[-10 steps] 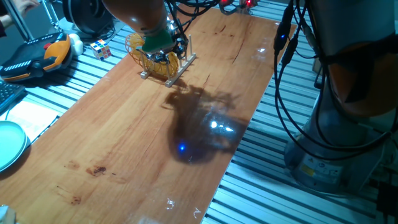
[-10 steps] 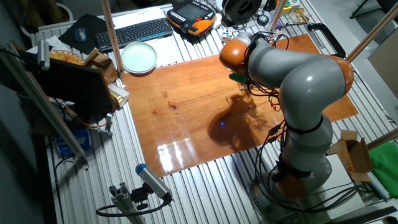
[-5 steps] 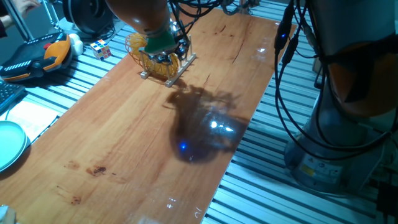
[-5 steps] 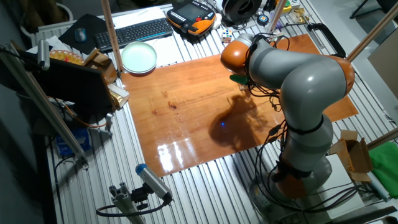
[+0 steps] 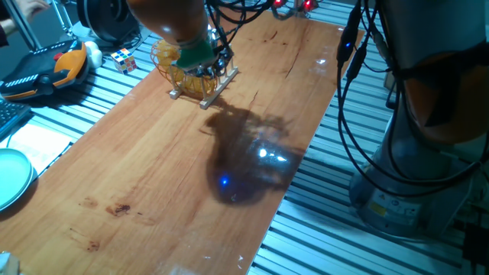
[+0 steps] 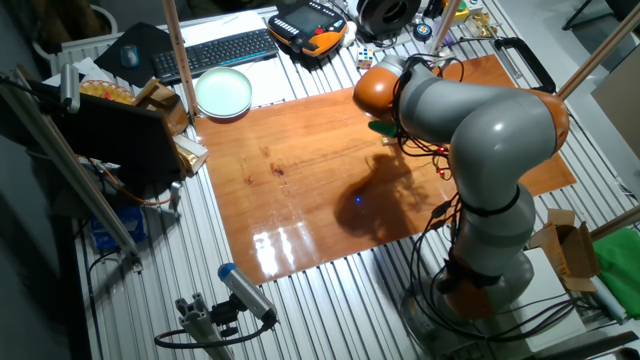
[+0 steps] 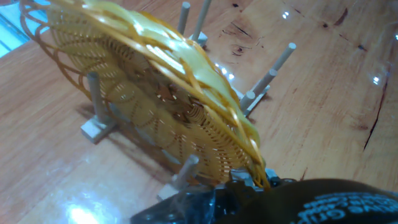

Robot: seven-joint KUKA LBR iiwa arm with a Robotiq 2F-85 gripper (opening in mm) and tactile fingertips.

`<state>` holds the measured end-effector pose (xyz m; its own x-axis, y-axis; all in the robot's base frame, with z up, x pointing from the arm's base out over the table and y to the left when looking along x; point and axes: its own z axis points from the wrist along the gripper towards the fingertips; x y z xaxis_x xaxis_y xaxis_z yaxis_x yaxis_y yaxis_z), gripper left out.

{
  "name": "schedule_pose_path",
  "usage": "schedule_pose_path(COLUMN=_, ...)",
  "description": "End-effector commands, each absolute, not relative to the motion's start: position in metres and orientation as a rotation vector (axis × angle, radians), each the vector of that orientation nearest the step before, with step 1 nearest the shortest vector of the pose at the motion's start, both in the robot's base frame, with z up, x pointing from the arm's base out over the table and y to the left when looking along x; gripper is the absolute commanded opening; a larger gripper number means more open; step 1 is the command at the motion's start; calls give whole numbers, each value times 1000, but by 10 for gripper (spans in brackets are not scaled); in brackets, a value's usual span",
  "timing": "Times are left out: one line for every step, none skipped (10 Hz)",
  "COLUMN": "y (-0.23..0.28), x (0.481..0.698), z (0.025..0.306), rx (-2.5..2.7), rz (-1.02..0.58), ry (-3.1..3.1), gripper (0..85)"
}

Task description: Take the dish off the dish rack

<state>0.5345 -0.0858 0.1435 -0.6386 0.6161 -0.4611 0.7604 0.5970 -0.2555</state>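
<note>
Dish (image 7: 155, 93) stands on edge between the pegs of the dish rack (image 7: 255, 93) at the table's far end; my hand view shows its weave, one fixed view hides it. My gripper (image 5: 200, 67) sits at its rim, jaw state indiscernible.

dish (image 7: 155, 93): yellow wicker, on edge | dish rack (image 7: 99, 127): wooden, pegged

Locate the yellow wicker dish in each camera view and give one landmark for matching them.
One fixed view: the dish stands upright in the dish rack at top centre-left, partly behind the arm.
The other fixed view: not visible; the arm hides that spot.
Hand view: the dish fills the left and centre, tilted among the pegs.
Shared landmark: the wooden table.
</note>
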Motion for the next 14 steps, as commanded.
schedule_pose_path(y=-85, x=535, z=143, rx=1115, rz=-643, ry=2497, gripper=7)
schedule_pose_path(y=-84, x=534, z=142, rx=1113, rz=-653, ry=2494, gripper=7)
schedule_pose_path(y=-83, x=535, z=143, rx=1112, rz=-666, ry=2487, gripper=7)
schedule_pose_path(y=-83, x=535, z=144, rx=1112, rz=-683, ry=2474, gripper=7)
schedule_pose_path(y=-83, x=535, z=144, rx=1111, rz=-694, ry=2468, gripper=7)
schedule_pose_path(y=-82, x=535, z=144, rx=1111, rz=-701, ry=2463, gripper=7)
schedule_pose_path(y=-82, x=536, z=145, rx=1110, rz=-709, ry=2455, gripper=7)
schedule_pose_path(y=-81, x=536, z=147, rx=1109, rz=-723, ry=2445, gripper=7)
schedule_pose_path(y=-81, x=537, z=149, rx=1110, rz=-729, ry=2439, gripper=7)
schedule_pose_path(y=-81, x=539, z=151, rx=1115, rz=-729, ry=2437, gripper=7)
schedule_pose_path(y=-81, x=540, z=153, rx=1116, rz=-735, ry=2434, gripper=7)
schedule_pose_path(y=-80, x=540, z=154, rx=1118, rz=-739, ry=2429, gripper=7)
schedule_pose_path(y=-80, x=540, z=155, rx=1123, rz=-742, ry=2424, gripper=7)
schedule_pose_path(y=-80, x=541, z=157, rx=1130, rz=-745, ry=2418, gripper=7)
